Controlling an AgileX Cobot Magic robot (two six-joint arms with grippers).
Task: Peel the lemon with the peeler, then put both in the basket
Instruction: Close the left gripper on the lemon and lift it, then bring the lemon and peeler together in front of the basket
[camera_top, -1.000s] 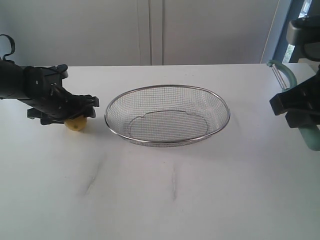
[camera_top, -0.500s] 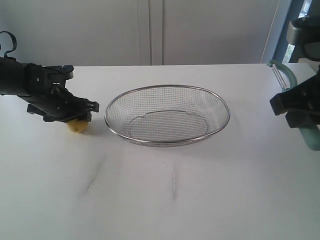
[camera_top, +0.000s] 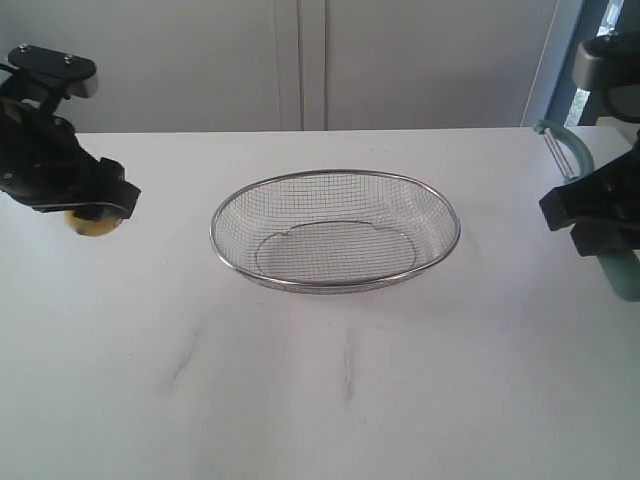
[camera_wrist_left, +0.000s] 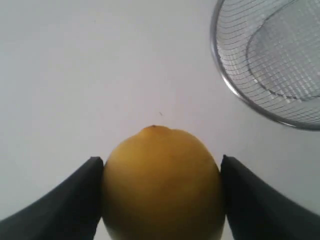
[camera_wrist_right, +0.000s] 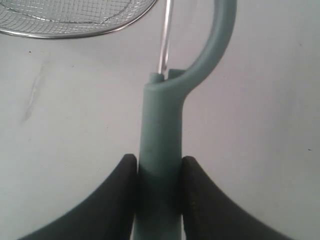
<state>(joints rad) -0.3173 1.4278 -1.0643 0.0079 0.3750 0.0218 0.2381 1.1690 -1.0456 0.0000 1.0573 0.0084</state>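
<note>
A: Left claw (camera_top: 95, 208)?
B: Clamped on the lemon (camera_wrist_left: 162, 182), a finger on each side. It sits left of the basket (camera_top: 335, 171), well apart from it. It's off the worktop (camera_top: 350, 400).
A: Right claw (camera_wrist_right: 159, 197)?
B: Closed on the peeler (camera_wrist_right: 161, 120) handle, blade head up, out past the basket's right side.
A: Progress?
B: Both items grasped. Lemon skin looks whole on the side showing. Tool and fruit are on opposite sides, nowhere near touching. Basket holds nothing.
A: Left to do?
B: By my reading, nearly everything — bring them together, peel, then put both in the basket.
</note>
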